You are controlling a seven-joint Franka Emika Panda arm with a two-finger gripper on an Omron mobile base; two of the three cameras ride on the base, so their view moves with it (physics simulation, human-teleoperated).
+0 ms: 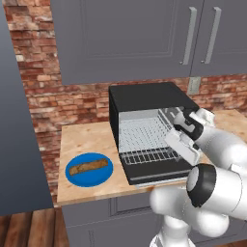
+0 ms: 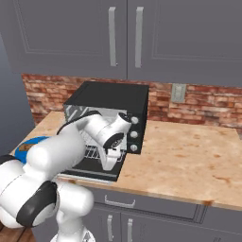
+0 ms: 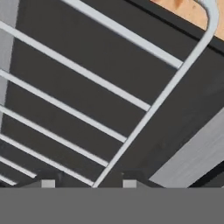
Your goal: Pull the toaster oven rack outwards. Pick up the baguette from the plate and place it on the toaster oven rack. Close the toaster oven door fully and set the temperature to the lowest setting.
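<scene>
The black toaster oven (image 1: pixel 144 96) (image 2: pixel 108 97) stands on the wooden counter with its door (image 1: pixel 159 174) (image 2: pixel 94 174) folded down flat. The silver wire rack (image 1: pixel 144 155) (image 3: pixel 109 127) sticks partly out over the door. My gripper (image 1: pixel 179 153) (image 2: pixel 108 163) (image 3: pixel 89 183) points down at the rack's front right corner. Its fingertips (image 3: pixel 48 183) stand apart, with the rack's edge wire passing loosely between them. The brown baguette (image 1: pixel 88 167) lies on the blue plate (image 1: pixel 77 181) (image 2: pixel 23 146), left of the oven.
Knobs (image 2: pixel 134 134) run down the oven's right front strip. Grey wall cabinets with bar handles (image 1: pixel 189 36) hang above. A brick wall with an outlet (image 2: pixel 177 93) is behind. Bare counter (image 2: pixel 189 156) stretches to the oven's right.
</scene>
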